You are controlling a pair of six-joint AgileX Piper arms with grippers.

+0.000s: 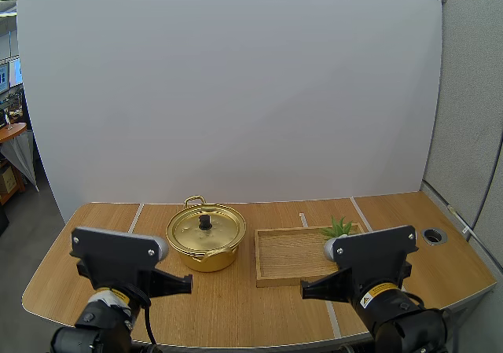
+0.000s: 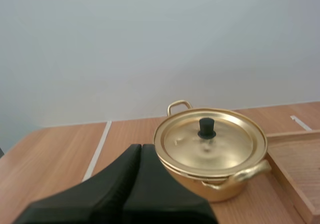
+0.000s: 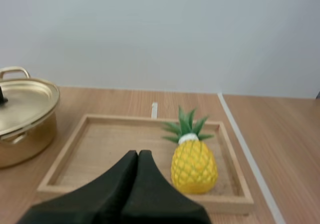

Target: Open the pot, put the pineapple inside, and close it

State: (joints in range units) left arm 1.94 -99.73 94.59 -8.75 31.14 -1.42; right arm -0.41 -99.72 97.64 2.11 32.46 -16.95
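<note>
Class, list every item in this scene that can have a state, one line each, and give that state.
pot: closed
lid: seated on the pot
wooden tray: holding the pineapple alone
pineapple: lying on its side in the wooden tray, not gripped
left gripper: shut on nothing, short of the pot
right gripper: shut on nothing, beside the pineapple

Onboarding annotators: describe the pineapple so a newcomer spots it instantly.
On the wooden table, right of the lidded gold pot, lies a shallow wooden tray. Lying on its side at the tray's right end is the pineapple: small, yellow, with a green leafy crown, the only thing in the tray.
</note>
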